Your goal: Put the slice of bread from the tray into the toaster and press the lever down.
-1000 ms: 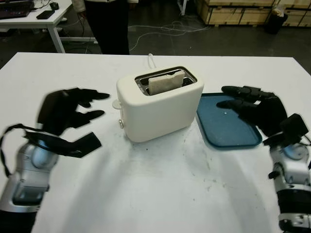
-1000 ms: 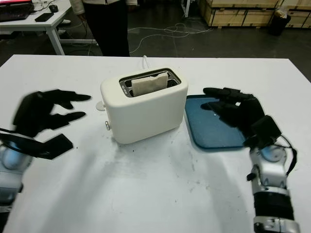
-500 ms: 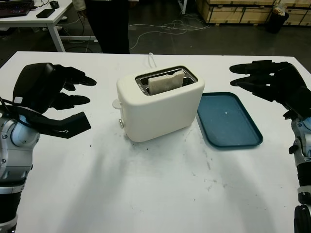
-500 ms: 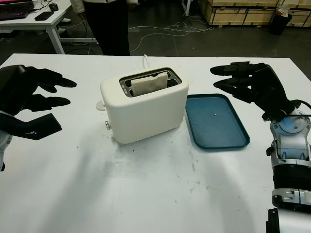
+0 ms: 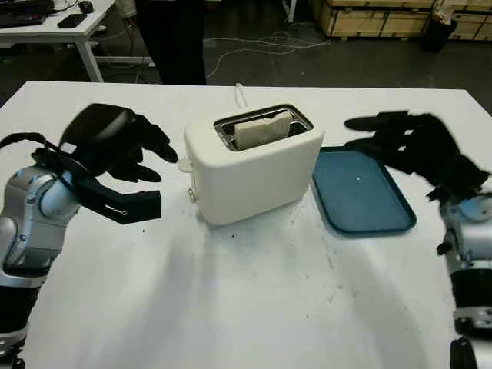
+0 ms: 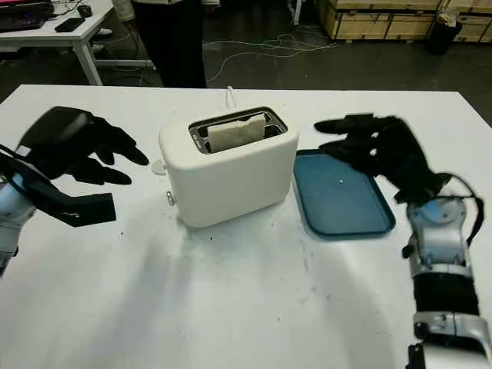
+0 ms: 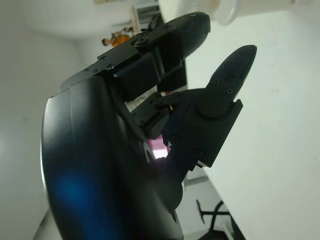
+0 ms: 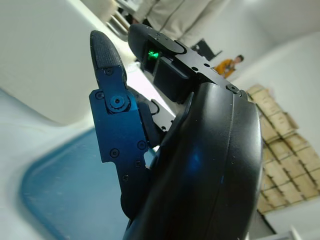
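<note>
A cream toaster (image 5: pixel 254 173) stands mid-table with the slice of bread (image 5: pixel 263 129) upright in its slot. Its round lever knob (image 5: pixel 184 164) sticks out of the left end, raised. My left hand (image 5: pixel 156 178) hovers open just left of that knob, holding nothing; in the left wrist view the knob (image 7: pixel 227 10) sits right beyond a fingertip (image 7: pixel 235 62). The blue tray (image 5: pixel 361 201) lies right of the toaster with nothing on it. Above its far right part my right hand (image 5: pixel 360 134) is open; the right wrist view shows the tray (image 8: pixel 65 190) below and the toaster wall (image 8: pixel 45 65) beside it.
The toaster's white cord (image 5: pixel 240 94) runs off behind it. A person in dark trousers (image 5: pixel 169 38) stands at the table's far edge. A desk (image 5: pixel 54 31) is at the back left and wooden crates (image 5: pixel 377 15) at the back right.
My left hand has turned in place, close to the toaster's lever end. My right hand has turned a little over the tray. Toaster, bread and tray are unmoved.
</note>
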You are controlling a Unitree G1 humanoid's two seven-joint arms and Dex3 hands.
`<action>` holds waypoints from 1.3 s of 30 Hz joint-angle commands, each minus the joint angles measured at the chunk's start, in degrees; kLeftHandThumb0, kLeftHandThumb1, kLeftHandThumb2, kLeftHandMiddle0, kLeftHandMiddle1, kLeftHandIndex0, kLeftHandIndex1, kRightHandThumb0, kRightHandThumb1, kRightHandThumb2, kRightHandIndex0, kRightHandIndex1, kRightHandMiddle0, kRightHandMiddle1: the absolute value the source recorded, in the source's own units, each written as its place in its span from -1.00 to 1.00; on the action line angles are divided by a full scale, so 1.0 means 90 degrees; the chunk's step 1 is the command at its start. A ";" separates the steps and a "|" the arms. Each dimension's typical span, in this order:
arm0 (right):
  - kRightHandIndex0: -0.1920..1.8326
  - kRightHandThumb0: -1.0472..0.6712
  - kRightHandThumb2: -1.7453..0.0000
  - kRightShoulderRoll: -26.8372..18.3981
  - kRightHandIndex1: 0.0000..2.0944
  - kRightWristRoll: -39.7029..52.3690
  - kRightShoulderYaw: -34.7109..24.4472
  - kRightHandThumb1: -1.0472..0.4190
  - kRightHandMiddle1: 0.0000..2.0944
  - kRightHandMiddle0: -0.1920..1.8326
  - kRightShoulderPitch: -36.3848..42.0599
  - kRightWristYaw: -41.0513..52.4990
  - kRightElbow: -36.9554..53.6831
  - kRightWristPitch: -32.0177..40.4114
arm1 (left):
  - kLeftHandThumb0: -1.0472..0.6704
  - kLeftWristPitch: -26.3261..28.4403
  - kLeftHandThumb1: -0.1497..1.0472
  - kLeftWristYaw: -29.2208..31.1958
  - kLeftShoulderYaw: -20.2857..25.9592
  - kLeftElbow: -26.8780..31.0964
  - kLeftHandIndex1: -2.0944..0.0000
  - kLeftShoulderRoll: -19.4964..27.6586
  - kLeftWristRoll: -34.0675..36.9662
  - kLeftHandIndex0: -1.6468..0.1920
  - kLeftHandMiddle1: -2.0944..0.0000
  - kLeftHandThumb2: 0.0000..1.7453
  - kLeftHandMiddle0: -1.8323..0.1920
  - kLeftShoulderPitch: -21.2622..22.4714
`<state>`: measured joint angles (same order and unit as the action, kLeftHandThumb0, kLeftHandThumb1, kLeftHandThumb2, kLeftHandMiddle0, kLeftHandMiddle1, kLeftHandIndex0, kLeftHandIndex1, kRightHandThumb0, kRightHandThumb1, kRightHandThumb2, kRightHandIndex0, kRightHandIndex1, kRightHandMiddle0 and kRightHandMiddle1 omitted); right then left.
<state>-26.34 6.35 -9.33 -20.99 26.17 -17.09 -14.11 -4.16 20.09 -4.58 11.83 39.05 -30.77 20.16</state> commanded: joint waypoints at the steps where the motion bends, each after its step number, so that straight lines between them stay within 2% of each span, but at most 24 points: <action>1: 0.21 -0.35 0.97 0.0108 -0.94 0.0154 0.0007 -0.82 -1.00 0.13 0.0085 -0.0034 0.0142 0.0091 | -0.10 -0.0022 0.24 0.0032 -0.0104 -0.0050 0.98 -0.0071 -0.0051 -0.65 0.11 -1.00 -0.23 0.0049; 14: 0.28 -0.26 0.89 0.0436 -0.83 0.0303 -0.0014 -0.83 -0.98 0.16 0.0284 0.0037 -0.0150 -0.0039 | -0.05 -0.0575 0.32 -0.0983 -0.0171 -0.0740 1.00 -0.0326 -0.0511 -0.58 -0.16 -0.99 -0.15 0.0091; 19: 0.25 -0.25 0.86 0.0531 -0.76 0.0341 -0.0023 -0.83 -0.98 0.19 0.0361 0.0050 -0.0210 -0.0056 | -0.02 -0.0640 0.30 -0.1054 -0.0138 -0.0845 0.99 -0.0337 -0.0525 -0.59 -0.13 -1.00 -0.15 0.0129; 20: 0.21 -0.25 0.86 0.0542 -0.69 0.0379 -0.0030 -0.83 -0.99 0.19 0.0365 0.0074 -0.0216 -0.0018 | -0.01 -0.0635 0.29 -0.1066 -0.0124 -0.0859 0.99 -0.0339 -0.0528 -0.59 -0.12 -1.00 -0.15 0.0137; 21: 0.13 -0.26 0.86 0.0547 -0.54 0.0395 -0.0031 -0.83 -1.00 0.19 0.0366 0.0086 -0.0227 -0.0003 | -0.01 -0.0613 0.30 -0.1070 -0.0114 -0.0860 0.99 -0.0336 -0.0546 -0.59 -0.11 -1.00 -0.15 0.0147; 24: 0.05 -0.26 0.86 0.0537 -0.39 0.0391 -0.0009 -0.83 -1.00 0.19 0.0356 0.0099 -0.0244 0.0006 | -0.03 -0.0621 0.29 -0.1109 -0.0101 -0.0928 0.99 -0.0317 -0.0572 -0.59 -0.11 -1.00 -0.16 0.0191; 39: 0.01 -0.28 0.88 0.0495 -0.28 0.0422 0.0015 -0.83 -1.00 0.19 0.0372 0.0120 -0.0180 0.0055 | 0.00 -0.0789 0.32 -0.0952 -0.0309 -0.1182 0.99 -0.0410 -0.0455 -0.61 0.06 -0.99 -0.21 0.0308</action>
<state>-21.91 10.28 -9.34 -17.90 27.43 -18.95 -13.74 -10.40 11.03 -6.74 1.89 35.28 -35.10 21.81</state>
